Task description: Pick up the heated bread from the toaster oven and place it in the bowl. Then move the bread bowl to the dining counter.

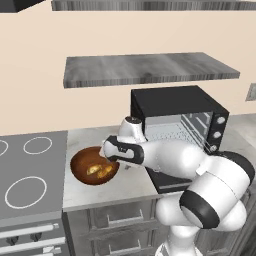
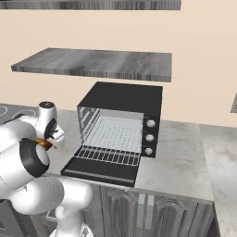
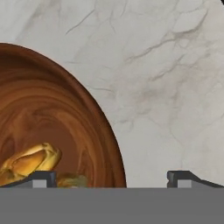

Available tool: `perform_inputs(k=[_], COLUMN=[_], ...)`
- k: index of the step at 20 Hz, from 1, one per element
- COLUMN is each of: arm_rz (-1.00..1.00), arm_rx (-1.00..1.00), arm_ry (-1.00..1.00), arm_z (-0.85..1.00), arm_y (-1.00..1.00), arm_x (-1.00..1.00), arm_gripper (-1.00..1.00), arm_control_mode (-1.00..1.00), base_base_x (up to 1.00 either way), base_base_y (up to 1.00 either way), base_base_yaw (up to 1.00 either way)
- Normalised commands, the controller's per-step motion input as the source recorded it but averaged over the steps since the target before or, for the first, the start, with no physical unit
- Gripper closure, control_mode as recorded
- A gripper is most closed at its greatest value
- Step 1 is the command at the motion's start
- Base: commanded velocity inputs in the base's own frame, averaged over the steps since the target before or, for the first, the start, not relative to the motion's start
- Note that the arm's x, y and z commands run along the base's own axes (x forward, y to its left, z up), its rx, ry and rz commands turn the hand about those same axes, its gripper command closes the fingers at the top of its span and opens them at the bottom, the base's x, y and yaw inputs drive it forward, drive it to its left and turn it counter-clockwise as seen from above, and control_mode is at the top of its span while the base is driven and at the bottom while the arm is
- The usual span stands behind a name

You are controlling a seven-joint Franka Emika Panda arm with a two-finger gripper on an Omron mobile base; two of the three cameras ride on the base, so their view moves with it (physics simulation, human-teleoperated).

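Golden bread [image 3: 29, 161] lies inside the bowl [image 1: 80, 170], with the claw [image 3: 111, 179] spread wide above the bowl's rim.
Its two fingertips [image 3: 41, 178] straddle that rim, gripping nothing; whether they touch it I cannot tell. The bowl sits on the marbled worktop [image 3: 166, 87] left of the toaster oven [image 2: 121, 129], whose door hangs open.

Standing on the narrow marbled stone worktop [image 1: 105, 192] with drawers beneath: round dark-brown wooden bowl [image 1: 80, 171] at left, black boxy toaster oven [image 1: 170, 102] at right, drop-down door [image 2: 99, 173] lowered toward the front edge. Lying inside the bowl: small golden-orange bun [image 3: 30, 159]. Set left of the worktop, beside the bowl: grey stove top [image 1: 30, 170] with rings. Mounted on the wall above and behind the oven: flat grey shelf [image 2: 97, 62].
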Motion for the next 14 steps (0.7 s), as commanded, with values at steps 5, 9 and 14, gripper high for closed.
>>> perform_inputs(k=[5,9,14], arm_rz=[0.0,0.0,-0.01], arm_rx=[0.0,0.0,0.02], arm_ry=[0.0,0.0,-0.02], arm_z=[-0.52,-0.05,0.05], arm_y=[0.07,0.04,0.0], arm_x=[0.0,0.01,-0.01], arm_gripper=[1.0,1.0,1.0], arm_control_mode=[-1.0,-1.0,-1.0], base_base_x=[0.0,0.0,0.0], base_base_y=[0.0,0.0,0.0], base_base_yaw=[0.0,0.0,0.0])
